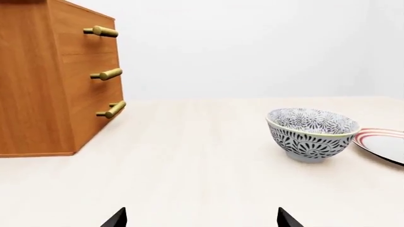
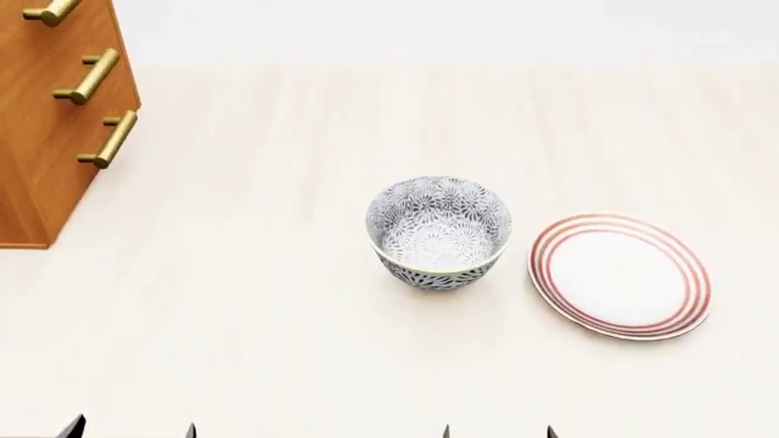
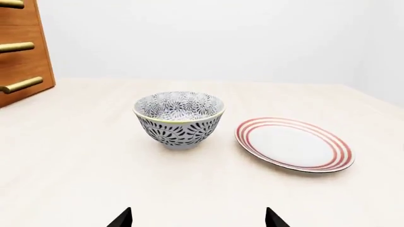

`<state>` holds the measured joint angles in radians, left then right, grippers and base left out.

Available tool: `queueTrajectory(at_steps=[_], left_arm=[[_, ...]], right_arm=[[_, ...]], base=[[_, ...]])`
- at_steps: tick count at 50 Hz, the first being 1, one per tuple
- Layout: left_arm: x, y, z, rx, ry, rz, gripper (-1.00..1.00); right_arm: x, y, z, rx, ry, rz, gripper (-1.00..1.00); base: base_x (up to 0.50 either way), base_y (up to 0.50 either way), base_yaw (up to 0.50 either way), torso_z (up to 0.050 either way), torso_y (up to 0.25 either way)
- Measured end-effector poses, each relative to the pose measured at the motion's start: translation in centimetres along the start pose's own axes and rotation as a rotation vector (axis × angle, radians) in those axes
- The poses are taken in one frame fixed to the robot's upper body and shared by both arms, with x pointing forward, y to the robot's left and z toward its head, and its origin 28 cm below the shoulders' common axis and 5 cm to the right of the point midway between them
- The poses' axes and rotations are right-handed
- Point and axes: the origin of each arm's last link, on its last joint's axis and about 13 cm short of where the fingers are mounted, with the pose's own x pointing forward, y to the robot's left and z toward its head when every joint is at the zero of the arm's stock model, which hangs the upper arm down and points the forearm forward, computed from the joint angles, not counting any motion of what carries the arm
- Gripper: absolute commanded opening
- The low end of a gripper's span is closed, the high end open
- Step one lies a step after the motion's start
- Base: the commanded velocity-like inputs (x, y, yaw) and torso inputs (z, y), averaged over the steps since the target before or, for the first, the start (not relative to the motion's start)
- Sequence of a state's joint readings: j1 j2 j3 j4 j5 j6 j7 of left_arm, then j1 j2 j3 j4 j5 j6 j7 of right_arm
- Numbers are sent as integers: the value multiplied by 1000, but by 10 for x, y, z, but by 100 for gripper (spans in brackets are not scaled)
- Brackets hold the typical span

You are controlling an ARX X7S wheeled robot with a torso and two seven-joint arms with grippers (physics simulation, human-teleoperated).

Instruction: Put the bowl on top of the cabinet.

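Note:
The bowl (image 2: 439,233), deep and white with a grey-black floral pattern, stands upright on the pale table; it also shows as the bowl (image 1: 311,134) and the bowl (image 3: 179,119). The cabinet (image 2: 49,109), orange-brown with brass bar handles, stands at the far left; the cabinet (image 1: 50,80) and the cabinet (image 3: 22,52) show only part of it, its top out of view. My left gripper (image 1: 200,218) and my right gripper (image 3: 197,218) are both open with nothing between the tips, well short of the bowl. In the head view my left gripper (image 2: 131,431) and right gripper (image 2: 497,432) peek in at the near edge.
A flat white plate with red rings (image 2: 618,275) lies just right of the bowl, nearly touching it; the plate (image 3: 294,144) and the plate (image 1: 383,144) show it too. The pale wooden table (image 2: 244,301) stretches between the cabinet and the bowl.

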<state>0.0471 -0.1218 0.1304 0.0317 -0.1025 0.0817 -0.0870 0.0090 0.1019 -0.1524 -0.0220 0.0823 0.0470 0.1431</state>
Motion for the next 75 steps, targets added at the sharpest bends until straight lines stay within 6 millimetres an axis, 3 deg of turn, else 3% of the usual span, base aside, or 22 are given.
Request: queueTrajectory(at_steps=[20,49,75], left_arm=[[-8,-4,9,15,3,24,100],[-49,-15,35,4,-159,-2,100],[-55,-15,39,-23,-185,-12,100]], right_arm=[[-9,0,5,-5,-26,-21,100],[-47,3,19,20,-163,-71,100],[-54,6,20,17,-192,-40,100]], base=[[0,0,0,19,0],[0,0,0,0,0],[147,0,0,0,0]])
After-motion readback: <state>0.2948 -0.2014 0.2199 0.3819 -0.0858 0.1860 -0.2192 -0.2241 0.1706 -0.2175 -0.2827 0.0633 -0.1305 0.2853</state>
